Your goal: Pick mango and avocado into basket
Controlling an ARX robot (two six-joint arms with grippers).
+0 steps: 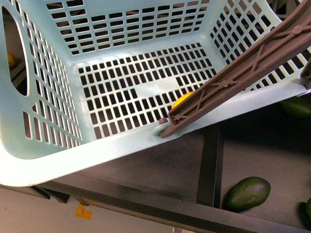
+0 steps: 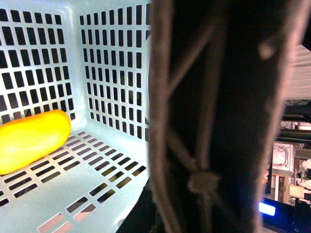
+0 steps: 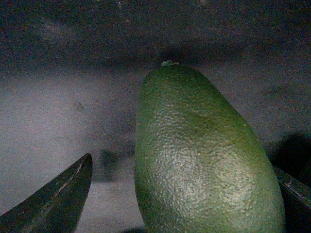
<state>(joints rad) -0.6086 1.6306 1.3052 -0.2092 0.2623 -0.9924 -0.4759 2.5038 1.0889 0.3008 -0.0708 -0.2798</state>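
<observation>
Mango (image 2: 31,141) in basket (image 1: 121,145) (handle (image 1: 243,73) across), avocado (image 3: 204,155) between right fingers (image 3: 53,204)

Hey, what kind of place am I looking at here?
Probably a mock grocery setup in a lab: a teal shopping basket holding a mango, an avocado loose on a dark shelf, and blurred electronic gear behind.

Dark matte tabletop (image 1: 160,167), with a black strip (image 1: 210,165) running front to back. Light teal slotted plastic basket (image 1: 58,165) stands on it and covers most of the top. Dark green oval avocado (image 1: 248,193) lies on bare top near the front edge, apart from the basket. Second dark green fruit (image 1: 296,108) lies further back, just beside the basket wall.
</observation>
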